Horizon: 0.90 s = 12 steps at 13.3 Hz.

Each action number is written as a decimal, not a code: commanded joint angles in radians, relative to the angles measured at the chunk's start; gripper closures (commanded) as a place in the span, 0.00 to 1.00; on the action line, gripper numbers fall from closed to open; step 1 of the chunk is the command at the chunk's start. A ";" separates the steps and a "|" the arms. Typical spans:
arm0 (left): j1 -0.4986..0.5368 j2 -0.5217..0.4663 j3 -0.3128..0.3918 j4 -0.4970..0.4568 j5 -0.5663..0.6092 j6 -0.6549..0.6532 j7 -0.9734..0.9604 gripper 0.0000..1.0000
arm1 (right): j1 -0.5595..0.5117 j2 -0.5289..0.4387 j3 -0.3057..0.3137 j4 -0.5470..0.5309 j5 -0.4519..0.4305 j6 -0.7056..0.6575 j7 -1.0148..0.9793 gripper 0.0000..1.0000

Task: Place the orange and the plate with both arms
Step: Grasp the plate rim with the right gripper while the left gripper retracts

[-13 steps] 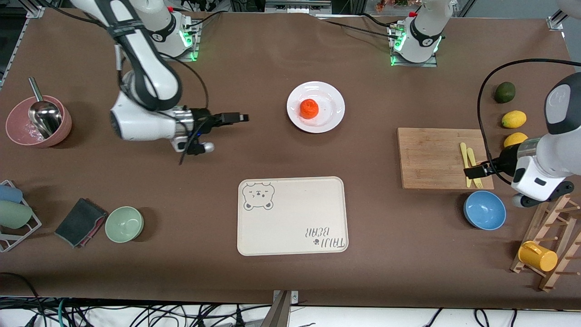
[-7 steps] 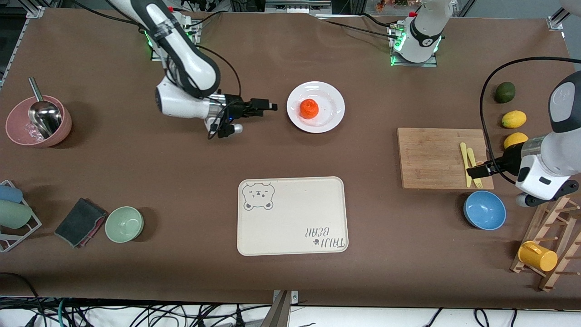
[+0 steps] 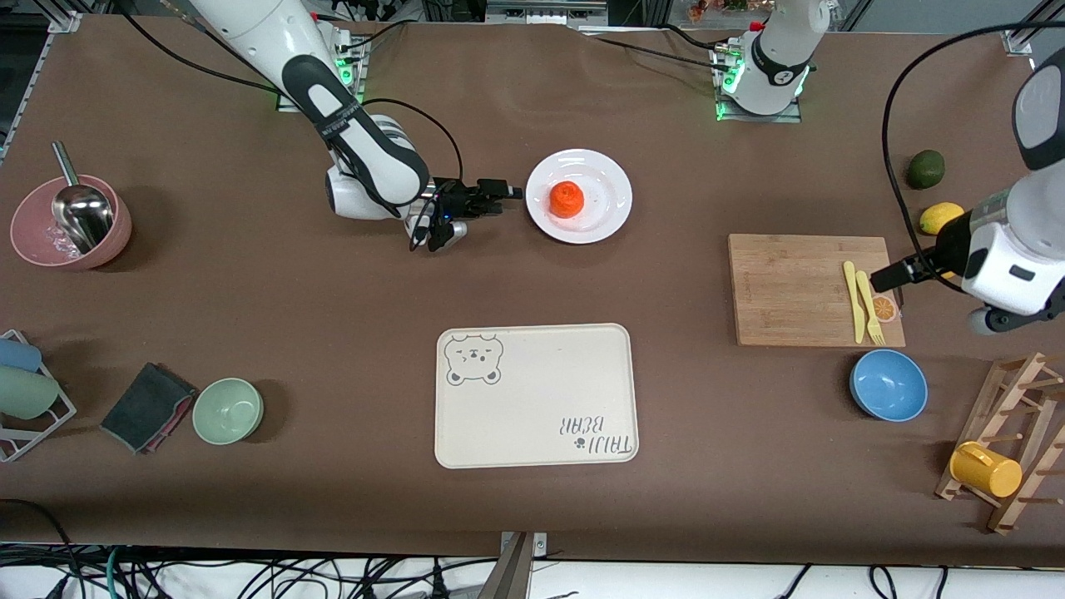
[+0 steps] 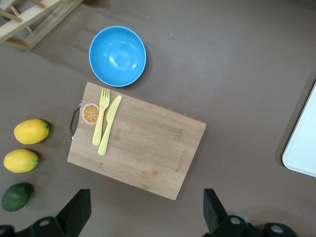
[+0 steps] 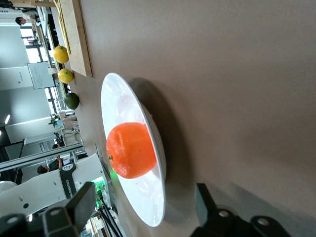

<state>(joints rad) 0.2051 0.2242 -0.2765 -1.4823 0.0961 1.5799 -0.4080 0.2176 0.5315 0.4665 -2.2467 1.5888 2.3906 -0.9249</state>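
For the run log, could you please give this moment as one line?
orange on plate | right gripper open beside plate rim | left gripper open over cutting board | tray bare

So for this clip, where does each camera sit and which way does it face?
Front view: high across the table, facing both bases; shows both arms, the right gripper beside the plate.
Left wrist view: looks straight down on the cutting board; open fingertips show.
Right wrist view: low, sideways at the orange; open fingertips show.
Shared: plate and orange, front and right wrist.
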 commanded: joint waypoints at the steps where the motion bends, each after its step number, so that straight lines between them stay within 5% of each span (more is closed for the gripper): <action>1: -0.090 -0.124 0.120 -0.104 -0.038 0.031 0.119 0.00 | 0.055 0.007 0.007 0.035 0.043 0.071 -0.020 0.17; 2: -0.108 -0.134 0.131 -0.104 -0.038 0.028 0.147 0.00 | 0.069 0.010 0.009 0.045 0.043 0.105 -0.020 0.25; 5: -0.194 -0.167 0.218 -0.104 -0.038 0.018 0.234 0.00 | 0.097 0.027 0.007 0.053 0.049 0.143 -0.023 0.27; 12: -0.208 -0.195 0.286 -0.107 -0.168 0.034 0.359 0.00 | 0.149 0.071 0.007 0.099 0.049 0.180 -0.029 0.40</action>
<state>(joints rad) 0.0132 0.0585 -0.0176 -1.5498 -0.0450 1.5898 -0.0886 0.3416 0.5750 0.4698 -2.1815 1.6164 2.5472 -0.9289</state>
